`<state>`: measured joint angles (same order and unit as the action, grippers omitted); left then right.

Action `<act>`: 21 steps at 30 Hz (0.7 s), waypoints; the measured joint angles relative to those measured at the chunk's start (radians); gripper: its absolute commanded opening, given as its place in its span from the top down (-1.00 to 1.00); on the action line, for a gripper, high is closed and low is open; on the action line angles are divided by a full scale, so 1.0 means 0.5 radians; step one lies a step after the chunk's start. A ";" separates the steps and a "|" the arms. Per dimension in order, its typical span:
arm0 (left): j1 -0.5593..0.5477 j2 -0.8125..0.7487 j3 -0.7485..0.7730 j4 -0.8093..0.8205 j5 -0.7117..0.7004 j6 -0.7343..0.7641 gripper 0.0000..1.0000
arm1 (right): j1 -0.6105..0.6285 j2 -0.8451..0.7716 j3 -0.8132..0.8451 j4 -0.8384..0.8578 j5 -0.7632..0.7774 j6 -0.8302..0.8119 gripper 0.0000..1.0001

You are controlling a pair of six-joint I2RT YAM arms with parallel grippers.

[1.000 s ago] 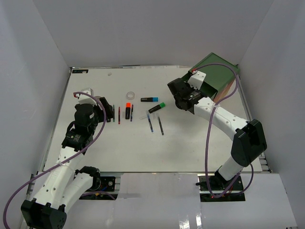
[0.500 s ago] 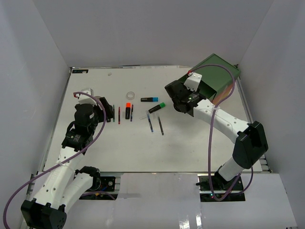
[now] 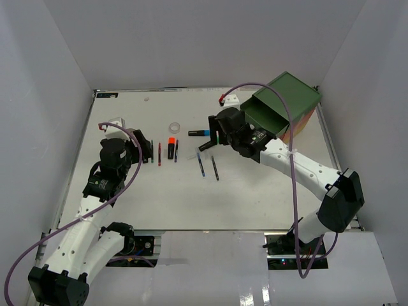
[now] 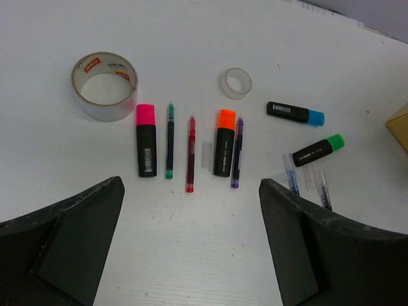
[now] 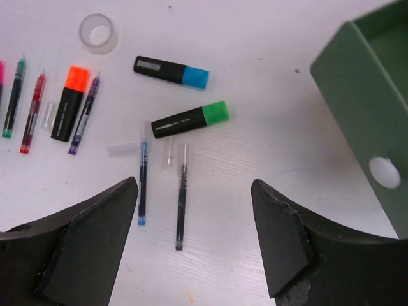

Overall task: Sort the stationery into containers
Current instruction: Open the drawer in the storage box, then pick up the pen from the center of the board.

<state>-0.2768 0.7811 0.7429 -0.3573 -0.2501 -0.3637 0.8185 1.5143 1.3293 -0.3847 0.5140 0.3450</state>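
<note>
Black fingers (image 5: 76,248) of the right jaws stand wide apart, with nothing between them and nothing touched. They hang over the white surface (image 5: 255,255), above a blue pen (image 5: 142,185) and a dark pen (image 5: 182,204) that lie side by side, a little apart

Just beyond the two pens: green-capped marker (image 5: 190,120), lying at a slant; past it the blue-capped marker (image 5: 171,71)

At the right edge of the right wrist view: green drawer (image 5: 363,108), white knob (image 5: 384,172) on its front. Top view shows this drawer pulled out of the chest (image 3: 305,102) toward the right arm. Cannot tell what is in the drawer

Left jaws: spread to the full, empty, dark fingers (image 4: 64,242) held off the surface

Ahead of them, in a row from the left wrist view:
- pink-capped marker (image 4: 146,140)
- green pen (image 4: 169,141)
- red pen (image 4: 190,153)
- orange-capped marker (image 4: 223,141)
- purple pen (image 4: 236,152), just beside the orange-capped marker

Beige tape roll (image 4: 104,86) lies flat beyond the pink-capped marker. Smaller clear tape roll (image 4: 236,83) lies flat beyond the orange-capped marker

Every piece of stationery in view rests on the surface, between the two arms and well apart from the chest

Chest sits at the far right corner of the surface, turned at an angle, an orange-red side showing under the green top. Plain white walls (image 3: 191,44) close in the left, back and right sides
</note>
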 measured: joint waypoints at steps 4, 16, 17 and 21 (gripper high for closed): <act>0.000 0.013 0.000 0.001 -0.001 0.000 -0.96 | 0.001 0.092 0.024 0.065 -0.133 -0.085 -0.52; 0.000 0.029 0.000 0.000 -0.001 0.001 -0.96 | -0.009 0.873 0.465 0.183 -0.287 -0.323 -0.46; 0.000 0.029 0.000 0.000 -0.001 0.001 -0.96 | -0.017 0.919 0.495 0.192 -0.337 -0.412 -0.46; 0.000 0.029 0.000 0.000 -0.001 0.001 -0.96 | -0.075 1.046 0.603 0.220 -0.567 -0.718 -0.46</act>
<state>-0.2768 0.7956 0.7429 -0.3573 -0.2504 -0.3634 0.7811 2.0373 1.6306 -0.2745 0.2306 -0.0139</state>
